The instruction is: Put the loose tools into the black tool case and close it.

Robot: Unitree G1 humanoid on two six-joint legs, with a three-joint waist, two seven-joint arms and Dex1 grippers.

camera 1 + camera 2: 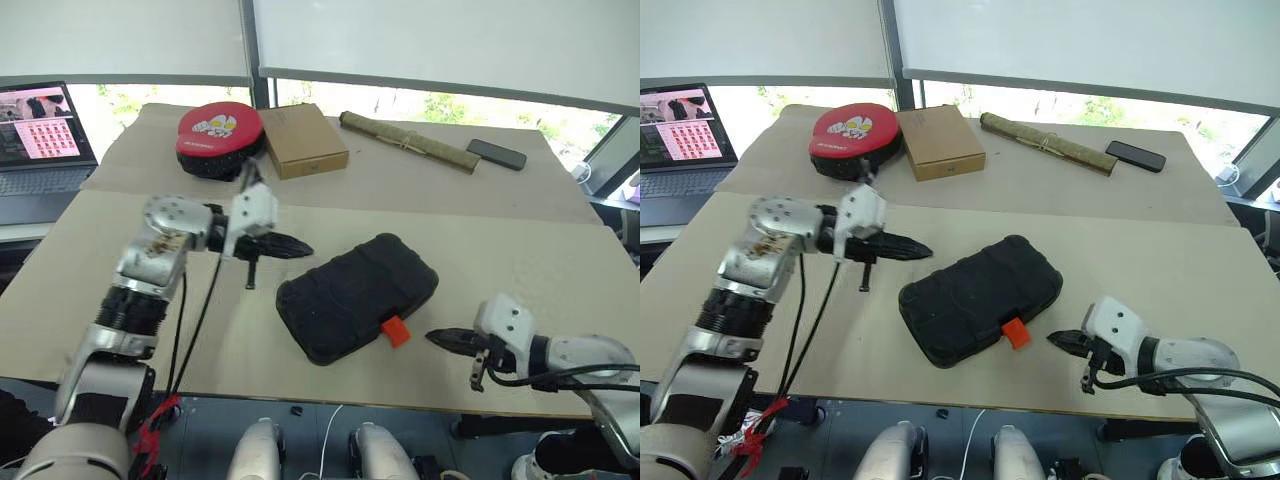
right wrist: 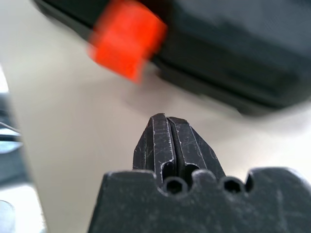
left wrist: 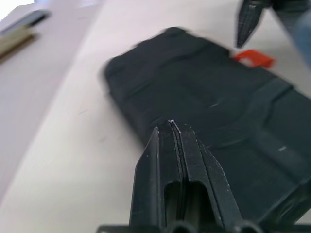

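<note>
The black tool case [image 1: 357, 295] lies shut on the table's middle, its small orange latch [image 1: 396, 330] facing the near edge. My left gripper [image 1: 300, 247] hovers shut and empty just off the case's far left corner, pointing right; its pressed-together fingers [image 3: 174, 145] show over the case lid [image 3: 204, 102] in the left wrist view. Near the front right, my right gripper [image 1: 440, 338] is shut and empty, its tip a short way right of the latch [image 2: 127, 43]. No loose tools show on the table.
At the back stand a red-topped round black pad [image 1: 220, 137], a brown cardboard box [image 1: 303, 140], a rolled mat [image 1: 410, 141] and a phone [image 1: 497, 154]. A laptop [image 1: 40, 135] sits off the table's far left. A cable hangs from my left arm.
</note>
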